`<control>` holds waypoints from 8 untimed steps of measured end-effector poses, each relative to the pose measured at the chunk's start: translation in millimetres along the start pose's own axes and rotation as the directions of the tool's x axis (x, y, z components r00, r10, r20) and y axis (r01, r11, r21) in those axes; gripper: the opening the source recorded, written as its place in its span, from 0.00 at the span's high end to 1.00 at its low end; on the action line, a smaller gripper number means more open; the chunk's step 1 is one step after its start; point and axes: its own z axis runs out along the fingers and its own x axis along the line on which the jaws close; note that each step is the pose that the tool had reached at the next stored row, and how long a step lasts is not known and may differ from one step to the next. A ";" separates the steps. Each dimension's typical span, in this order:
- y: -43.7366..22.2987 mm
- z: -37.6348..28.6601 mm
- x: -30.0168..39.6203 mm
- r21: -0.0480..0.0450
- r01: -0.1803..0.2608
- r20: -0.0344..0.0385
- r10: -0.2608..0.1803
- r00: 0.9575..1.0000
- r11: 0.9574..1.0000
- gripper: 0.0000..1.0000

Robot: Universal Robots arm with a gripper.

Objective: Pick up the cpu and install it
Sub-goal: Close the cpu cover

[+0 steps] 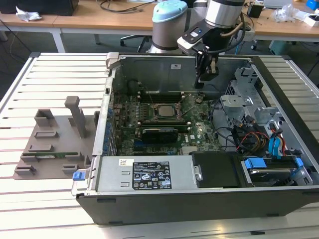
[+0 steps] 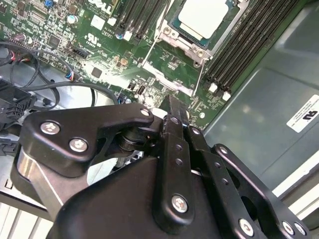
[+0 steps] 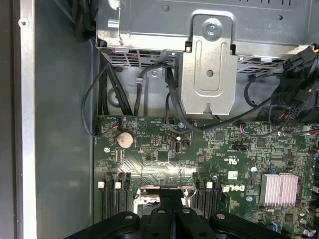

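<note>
Your gripper [image 1: 200, 82] is closed on nothing (fingertips [image 3: 165, 195] meet in both wrist views) and hangs above and just beside the socket [image 2: 189, 46], where the cpu [image 2: 204, 17] lies seated, silver top up.

cpu [image 2: 203, 18] silver-grey, square, lying flat inside motherboard socket [image 2: 185, 44].

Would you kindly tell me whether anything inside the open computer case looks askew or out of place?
Nothing stands out. The cpu lies flat and square inside the socket frame, and the gripper hovers above the motherboard.
</note>
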 end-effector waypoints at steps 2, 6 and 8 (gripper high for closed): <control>1.0 0.8 0.1 0.000 0.000 0.000 0.000 1.000 1.000 0.89; 3.0 2.3 0.1 0.000 0.000 0.000 0.000 1.000 1.000 0.89; 4.1 2.8 0.2 0.000 0.000 0.000 0.000 1.000 1.000 0.89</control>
